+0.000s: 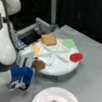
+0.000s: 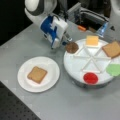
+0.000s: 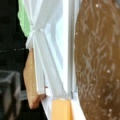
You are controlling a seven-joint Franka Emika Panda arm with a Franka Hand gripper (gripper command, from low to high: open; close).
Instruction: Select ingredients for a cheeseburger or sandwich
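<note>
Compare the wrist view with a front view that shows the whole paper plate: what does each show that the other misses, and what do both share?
Only the wrist view shows the patty's surface texture close up. Only a front view shows the gripper at the patty, the paper plate carrying one bread slice, and the red piece. Both show the patty, the white divided tray, its cheese slice, the second bread slice and the green piece.
</note>
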